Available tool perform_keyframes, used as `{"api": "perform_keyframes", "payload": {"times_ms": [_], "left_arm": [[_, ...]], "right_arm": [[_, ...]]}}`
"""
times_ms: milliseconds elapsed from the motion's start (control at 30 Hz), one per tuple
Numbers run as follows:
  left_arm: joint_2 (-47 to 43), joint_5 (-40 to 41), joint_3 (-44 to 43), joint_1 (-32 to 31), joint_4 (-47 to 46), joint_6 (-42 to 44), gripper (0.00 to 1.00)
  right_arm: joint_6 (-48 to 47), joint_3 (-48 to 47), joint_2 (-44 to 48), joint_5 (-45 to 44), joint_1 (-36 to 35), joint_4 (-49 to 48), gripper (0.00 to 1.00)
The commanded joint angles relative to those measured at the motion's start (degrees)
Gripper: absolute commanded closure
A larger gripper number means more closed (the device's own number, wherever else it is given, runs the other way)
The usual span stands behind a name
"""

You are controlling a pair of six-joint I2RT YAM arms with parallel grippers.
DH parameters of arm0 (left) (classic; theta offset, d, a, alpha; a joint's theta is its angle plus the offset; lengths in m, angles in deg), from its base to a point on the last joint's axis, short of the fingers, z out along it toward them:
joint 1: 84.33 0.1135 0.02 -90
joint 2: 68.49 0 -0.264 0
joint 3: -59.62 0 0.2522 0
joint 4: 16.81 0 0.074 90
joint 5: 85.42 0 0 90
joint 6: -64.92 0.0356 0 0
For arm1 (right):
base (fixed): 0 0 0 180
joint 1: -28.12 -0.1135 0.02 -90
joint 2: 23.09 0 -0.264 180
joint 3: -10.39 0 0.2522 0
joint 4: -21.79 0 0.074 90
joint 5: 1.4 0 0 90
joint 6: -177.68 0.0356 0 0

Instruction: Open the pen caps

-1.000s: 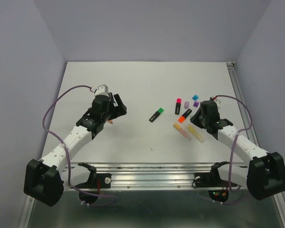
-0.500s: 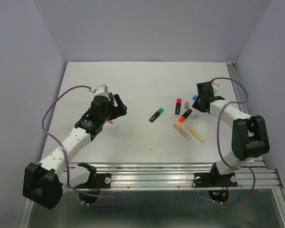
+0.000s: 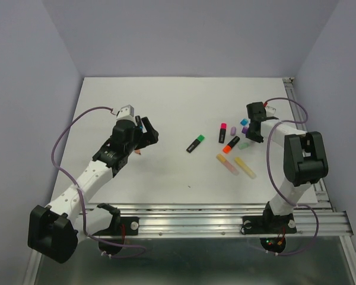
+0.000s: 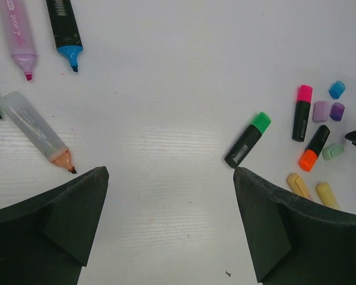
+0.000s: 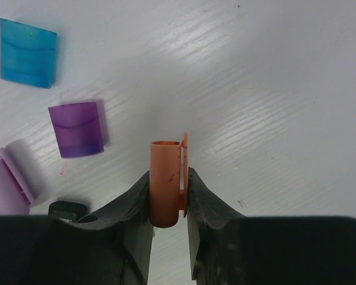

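Over the table's (image 5: 273, 89) far right | my right claw (image 5: 168, 185) clamps the orange cap (image 5: 164, 172) by its lower end | risk: shallow pinch, cap could pivot or squirt out

- The top camera sits high at the near side and looks down at the whole white table (image 3: 166, 107).
- The left wrist camera looks down from fairly high and sees the green-capped pen (image 4: 247, 140), like the top view.
- The right wrist camera is very near the table, over the orange cap (image 5: 165, 184). The blue cap (image 5: 28, 53) and purple cap (image 5: 77, 129) show in all three views.
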Motion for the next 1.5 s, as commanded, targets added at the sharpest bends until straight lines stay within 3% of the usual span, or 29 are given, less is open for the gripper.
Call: {"api": "perform_keyframes", "payload": {"times_ms": [0, 200, 633, 800, 1100, 1133, 1167, 1200, 1233, 1467], "left_arm": [[-0.5, -0.6, 0.8, -0.1, -2.2, 1.1, 0.01], [-0.3, -0.6, 1.0, -0.1, -2.2, 1.1, 0.01], [1.2, -2.7, 1.1, -0.1, -3.6, 1.4, 0.01], [1.4, -5.2, 1.4, -0.1, -3.8, 2.5, 0.01], [3.5, -10.3, 1.4, -1.1, -7.0, 4.4, 0.01], [4.6, -10.7, 0.8, -2.0, -7.4, 4.6, 0.01], [5.2, -10.8, 0.5, -2.7, -7.9, 4.8, 0.01], [6.1, -10.8, -0.1, -3.4, -8.0, 5.2, 0.01], [6.9, -10.8, -0.7, -4.2, -8.2, 5.4, 0.01], [18.9, -9.2, -9.9, -10.9, -8.9, 9.3, 0.01]], "right_arm": [[-1.9, -3.8, -1.7, 0.3, 0.5, 0.5, 0.84], [-1.9, -3.8, -3.1, 1.0, 0.4, 0.8, 0.83], [-1.8, -2.8, -0.6, 6.3, 0.5, 1.5, 0.67], [-0.8, -2.5, 2.2, 6.8, 0.4, 2.5, 0.46], [1.2, -2.8, 9.8, 5.8, 0.5, 5.9, 0.37], [1.4, -2.3, 12.2, 5.8, 0.4, 6.1, 0.25], [1.7, -1.8, 13.7, 6.0, 0.4, 6.3, 0.21], [1.8, -1.1, 15.2, 6.1, 0.4, 6.2, 0.05], [1.9, -0.2, 17.2, 6.4, 0.4, 5.8, 0.0], [3.6, 13.7, 34.2, 11.8, 0.5, 1.4, 0.0]]}}
